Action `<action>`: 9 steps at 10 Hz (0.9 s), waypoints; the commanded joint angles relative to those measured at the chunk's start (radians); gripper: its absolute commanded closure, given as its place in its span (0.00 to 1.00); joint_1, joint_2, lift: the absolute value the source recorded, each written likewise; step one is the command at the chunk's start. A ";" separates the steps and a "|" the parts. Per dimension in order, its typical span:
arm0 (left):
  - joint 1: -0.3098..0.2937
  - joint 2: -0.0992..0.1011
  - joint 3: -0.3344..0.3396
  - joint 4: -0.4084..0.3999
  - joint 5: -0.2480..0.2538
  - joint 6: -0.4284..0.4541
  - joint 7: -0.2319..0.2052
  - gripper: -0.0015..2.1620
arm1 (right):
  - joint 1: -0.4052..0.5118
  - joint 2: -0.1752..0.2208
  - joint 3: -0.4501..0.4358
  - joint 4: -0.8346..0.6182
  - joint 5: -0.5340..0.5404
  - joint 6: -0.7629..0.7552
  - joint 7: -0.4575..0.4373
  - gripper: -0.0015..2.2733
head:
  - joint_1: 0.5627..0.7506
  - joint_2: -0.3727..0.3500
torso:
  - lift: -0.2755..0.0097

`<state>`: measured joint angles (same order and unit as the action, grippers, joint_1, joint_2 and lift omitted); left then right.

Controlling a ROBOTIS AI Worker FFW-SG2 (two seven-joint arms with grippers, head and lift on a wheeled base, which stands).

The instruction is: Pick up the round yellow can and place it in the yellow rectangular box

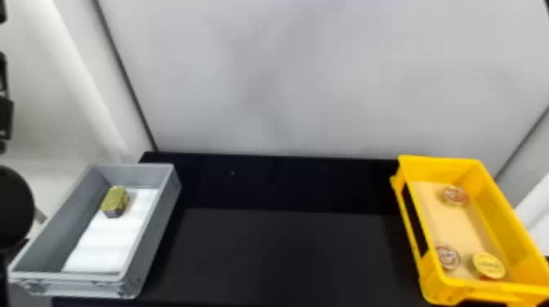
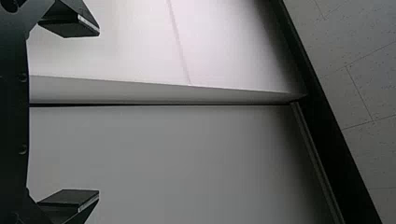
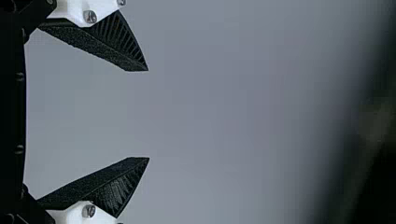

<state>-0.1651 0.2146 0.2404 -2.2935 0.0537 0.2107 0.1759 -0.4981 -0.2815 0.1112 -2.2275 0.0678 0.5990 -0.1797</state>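
- We see the round yellow can (image 1: 489, 265) lying face up inside the yellow rectangular box (image 1: 496, 208). It is at the near end, on our right side of the black desk (image 1: 277, 253).
- The can is round, so from above it has no long way. The box does: its long way runs from near us to far off.
- The right end effector (image 3: 149, 114) has its fingers wide apart, with nothing between them. We think it is the nearer one, since the can is on its side. We cannot tell just how far off or which way the can lies from it.
- The left end effector (image 2: 99, 112) is wide too, and holds nothing. The left arm (image 1: 15, 207) is at the left edge of the head view, by the gray box (image 1: 163, 220), with a gold-green block (image 1: 116, 201) in it. The can is well apart from there, far over to the right.
- One clear-and-red round tin (image 1: 448, 257) is just beside the can, on its left. The other round tin (image 1: 454, 196) is at the far end.
- The can is in its box, so we think the job is done and both arms can rest.
- If we had to fix the can, the right arm should go down from above. Its fingers might bump the tin beside it or the box's near wall.
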 commanded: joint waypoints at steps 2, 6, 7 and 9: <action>0.027 -0.047 0.021 0.014 0.006 -0.034 0.005 0.03 | 0.059 0.073 0.108 -0.026 0.273 -0.269 -0.035 0.04 | 0.70 0.59 | 0.96; 0.029 -0.070 0.022 0.017 0.005 -0.042 0.004 0.03 | 0.098 0.148 0.084 -0.029 0.284 -0.326 0.019 0.04 | 0.70 0.59 | 0.96; 0.029 -0.077 0.022 0.017 0.005 -0.042 0.004 0.03 | 0.096 0.148 0.084 -0.034 0.282 -0.317 0.022 0.04 | 0.70 0.59 | 0.96; 0.026 -0.075 0.021 0.016 0.005 -0.040 0.004 0.03 | 0.090 0.146 0.085 -0.040 0.279 -0.310 0.029 0.04 | 0.70 0.59 | 0.96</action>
<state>-0.1371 0.1403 0.2618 -2.2767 0.0585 0.1697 0.1795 -0.4035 -0.1335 0.1950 -2.2634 0.3494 0.2839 -0.1534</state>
